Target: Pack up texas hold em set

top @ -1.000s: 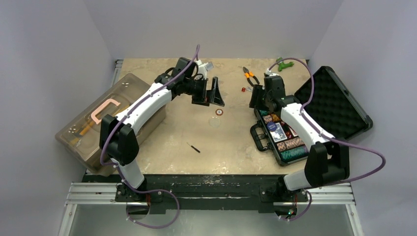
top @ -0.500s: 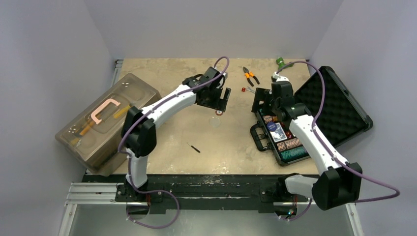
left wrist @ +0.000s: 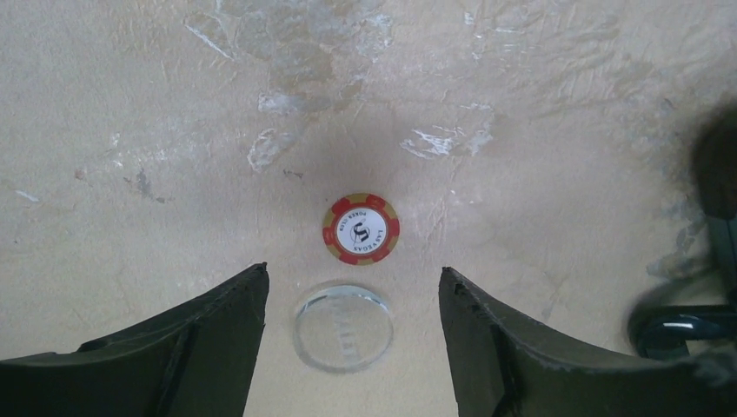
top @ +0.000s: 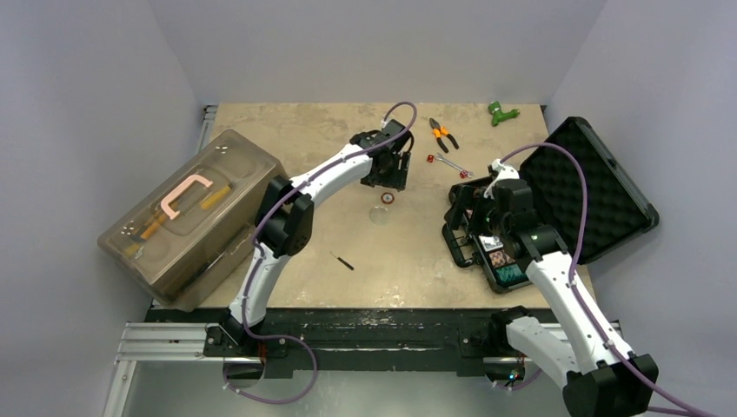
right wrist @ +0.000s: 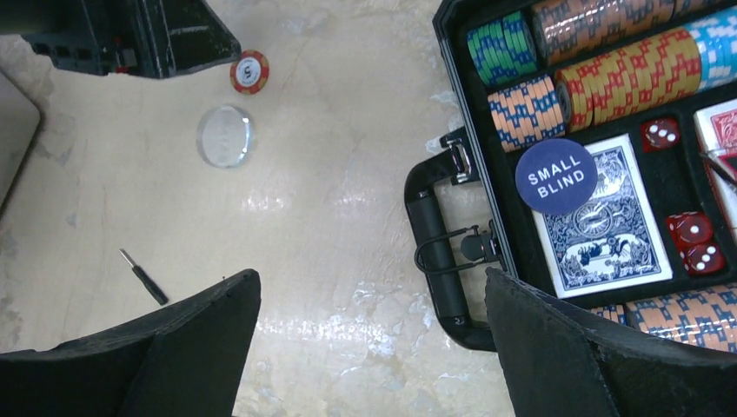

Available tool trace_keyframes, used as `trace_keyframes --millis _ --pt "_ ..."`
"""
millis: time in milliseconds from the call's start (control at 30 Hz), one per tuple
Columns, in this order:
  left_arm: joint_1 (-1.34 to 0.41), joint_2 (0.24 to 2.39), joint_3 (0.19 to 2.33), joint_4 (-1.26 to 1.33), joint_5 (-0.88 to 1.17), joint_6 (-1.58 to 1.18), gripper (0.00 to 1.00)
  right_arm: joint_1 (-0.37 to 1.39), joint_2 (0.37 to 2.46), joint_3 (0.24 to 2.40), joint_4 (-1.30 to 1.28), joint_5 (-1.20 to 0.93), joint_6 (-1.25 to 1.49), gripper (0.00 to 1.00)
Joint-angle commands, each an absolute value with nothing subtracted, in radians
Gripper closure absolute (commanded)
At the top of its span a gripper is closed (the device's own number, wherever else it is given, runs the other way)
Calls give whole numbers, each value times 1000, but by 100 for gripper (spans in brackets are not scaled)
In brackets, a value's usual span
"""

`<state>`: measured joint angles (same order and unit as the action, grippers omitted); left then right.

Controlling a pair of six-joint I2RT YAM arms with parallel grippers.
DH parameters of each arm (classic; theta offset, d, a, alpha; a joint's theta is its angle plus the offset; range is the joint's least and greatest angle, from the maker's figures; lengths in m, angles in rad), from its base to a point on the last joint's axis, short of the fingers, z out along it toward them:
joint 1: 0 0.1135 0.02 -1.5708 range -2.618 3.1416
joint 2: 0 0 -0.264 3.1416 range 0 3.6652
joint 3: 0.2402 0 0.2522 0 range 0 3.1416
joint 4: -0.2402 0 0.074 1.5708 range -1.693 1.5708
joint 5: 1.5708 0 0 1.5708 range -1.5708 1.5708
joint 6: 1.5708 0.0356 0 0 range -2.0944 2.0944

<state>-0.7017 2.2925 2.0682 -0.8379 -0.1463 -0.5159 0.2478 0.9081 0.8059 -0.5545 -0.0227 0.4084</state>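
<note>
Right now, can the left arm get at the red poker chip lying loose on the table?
Probably yes. The left gripper hangs open just over the red chip, with nothing covering it. The clear round button lies close beside the chip, apart from it, so the fingers might nudge that.

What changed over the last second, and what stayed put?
The left gripper moved down, fingers open over the red chip and clear button. The right gripper drew back toward its base, above the case handle edge, open and empty. Chip, button, case unmoved.

Red chip [left wrist: 361,228] beyond spread claw [left wrist: 352,271]
</note>
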Motion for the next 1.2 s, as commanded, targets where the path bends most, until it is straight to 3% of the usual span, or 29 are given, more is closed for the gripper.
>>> trace_keyframes --millis 0,167,300,600,733,867,1067,1167 --pt "-707 2333 2139 -862 -199 -569 33 246 855 761 -537 -45 420 1" --pt "-709 2283 2109 -882 -229 -620 44 247 873 709 -455 -51 418 1" --pt "-708 2069 1878 -739 -150 -597 39 283 981 749 -403 -15 392 1" --pt "-537 1742 1721 -787 168 -485 29 497 1418 997 -263 180 429 3" --pt "-456 1644 1649 -784 230 -444 26 543 1605 1110 -218 254 478 19" --pt "-449 1597 1640 -809 272 -397 24 596 1773 1241 -188 330 520 27" --pt "-437 1539 1593 -797 286 -387 23 671 1962 1417 -285 453 550 28" --pt "-426 1512 1575 -773 315 -398 23 673 1974 1412 -282 478 569 41"
